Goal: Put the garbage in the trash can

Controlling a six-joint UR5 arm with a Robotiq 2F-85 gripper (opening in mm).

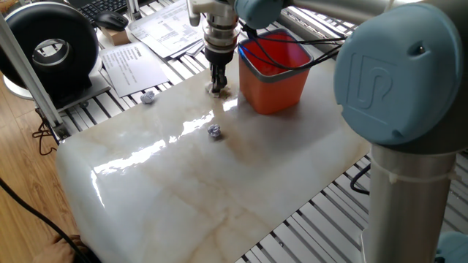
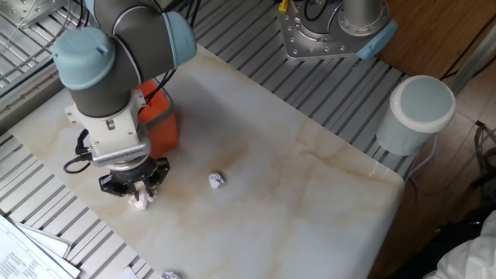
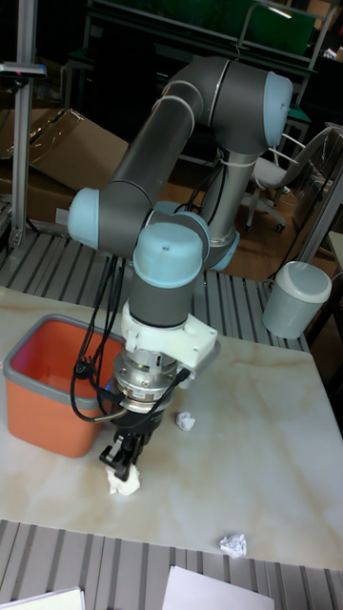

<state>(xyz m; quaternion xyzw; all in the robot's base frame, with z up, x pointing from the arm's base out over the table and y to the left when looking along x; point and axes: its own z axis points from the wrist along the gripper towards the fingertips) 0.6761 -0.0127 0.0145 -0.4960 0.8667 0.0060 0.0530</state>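
Note:
My gripper [image 1: 218, 85] [image 2: 140, 191] [image 3: 122, 464] points straight down at the table's edge beside the trash can. It is shut on the cream-white tissue wad [image 1: 218, 93] [image 2: 140, 202] [image 3: 125, 482], which still touches the marble top. The orange trash can [image 1: 275, 82] [image 2: 160, 128] [image 3: 46, 402] stands right next to the gripper, its grey-rimmed top open. One bluish-white paper ball [image 1: 214, 131] [image 2: 216, 180] [image 3: 185, 420] lies on the marble a short way off. Another paper ball [image 1: 148, 96] [image 2: 169, 274] [image 3: 232, 544] sits near the marble's edge.
Printed paper sheets [image 1: 135, 66] lie on the slatted table beyond the marble, near a black round device [image 1: 51, 47]. A pale cylinder with a lid [image 2: 418, 112] [image 3: 295, 297] stands off the far corner. The arm's base [image 2: 333, 31] is bolted at the back.

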